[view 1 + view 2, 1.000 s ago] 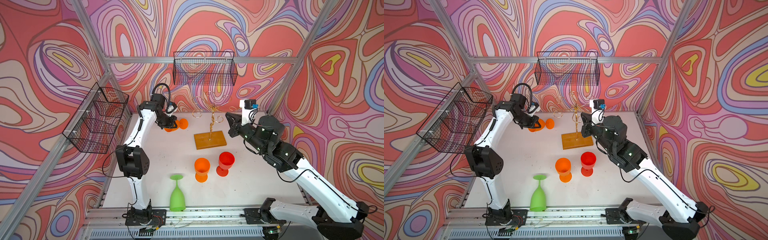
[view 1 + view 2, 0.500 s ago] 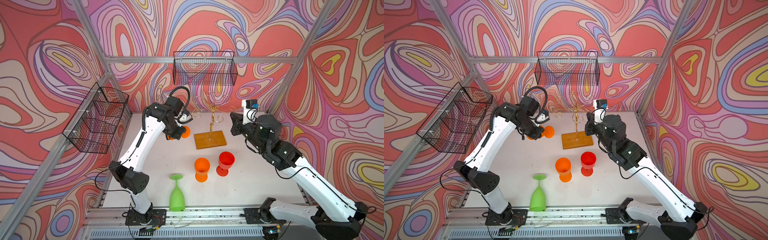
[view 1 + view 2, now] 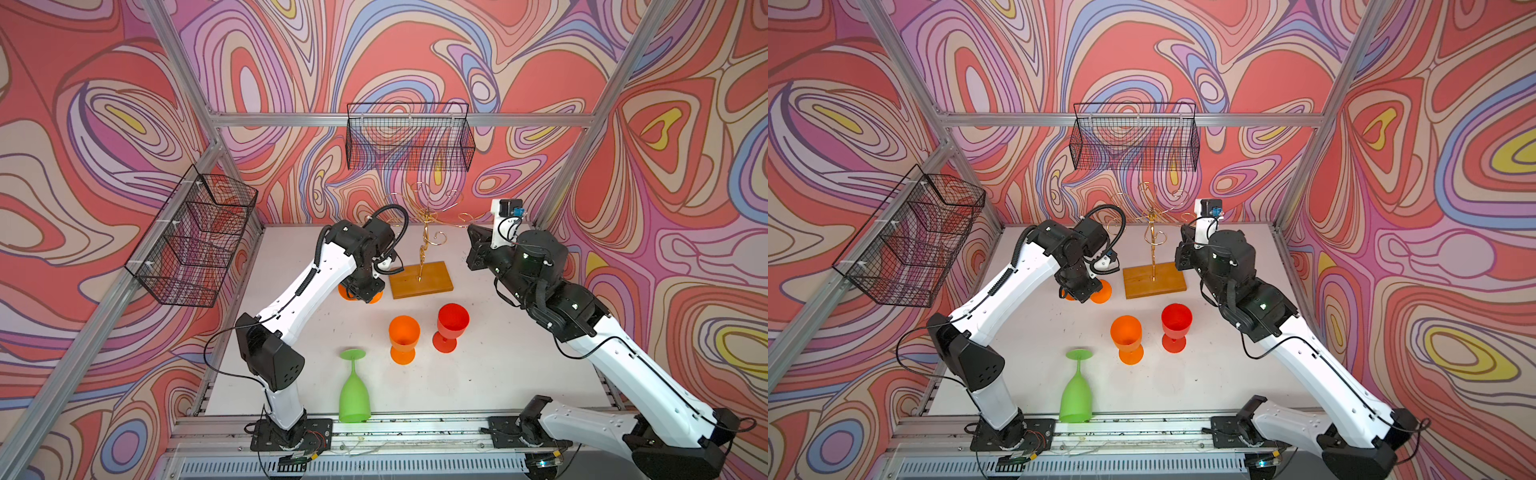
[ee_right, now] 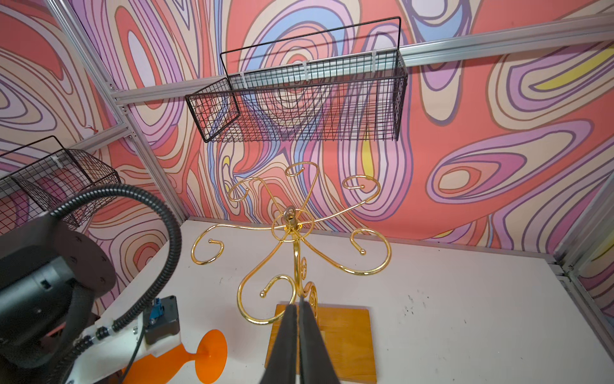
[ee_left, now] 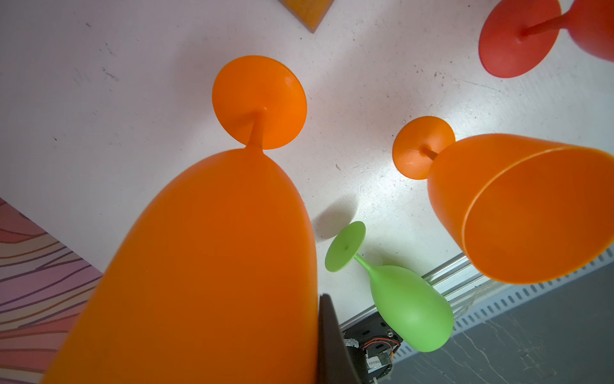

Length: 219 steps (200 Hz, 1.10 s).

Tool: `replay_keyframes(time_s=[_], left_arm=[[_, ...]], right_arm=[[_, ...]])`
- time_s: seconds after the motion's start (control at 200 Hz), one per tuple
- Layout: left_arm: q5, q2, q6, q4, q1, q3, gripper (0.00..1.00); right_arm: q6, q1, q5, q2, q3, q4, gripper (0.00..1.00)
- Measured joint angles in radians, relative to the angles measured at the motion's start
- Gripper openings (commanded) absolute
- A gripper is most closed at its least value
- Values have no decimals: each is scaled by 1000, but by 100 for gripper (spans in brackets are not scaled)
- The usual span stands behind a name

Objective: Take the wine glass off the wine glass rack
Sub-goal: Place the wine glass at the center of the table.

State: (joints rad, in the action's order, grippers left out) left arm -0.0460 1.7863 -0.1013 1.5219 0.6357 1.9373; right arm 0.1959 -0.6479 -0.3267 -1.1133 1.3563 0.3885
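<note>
Wine glass (image 5: 216,249) (orange) beside rack (image 3: 432,282); red goblet (image 3: 453,318), green glass (image 3: 354,395) near

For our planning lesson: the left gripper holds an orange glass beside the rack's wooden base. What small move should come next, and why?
Probably lower the left gripper to stand the held orange glass on the table: every arm of the rack is bare, so the glass is already off, and it is held tilted.

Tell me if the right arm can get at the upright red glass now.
Probably yes. The red glass stands on bare table near the right arm, apart from the upright orange glass and the rack. The right gripper is shut, so it must open first.
</note>
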Motion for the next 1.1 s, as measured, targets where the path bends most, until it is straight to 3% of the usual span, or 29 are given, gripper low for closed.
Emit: replay_keyframes(time_s=[1.097], left_arm=[[4, 99, -19, 0, 47, -82, 3]], right_arm=[[8, 6, 0, -2, -2, 8, 0]])
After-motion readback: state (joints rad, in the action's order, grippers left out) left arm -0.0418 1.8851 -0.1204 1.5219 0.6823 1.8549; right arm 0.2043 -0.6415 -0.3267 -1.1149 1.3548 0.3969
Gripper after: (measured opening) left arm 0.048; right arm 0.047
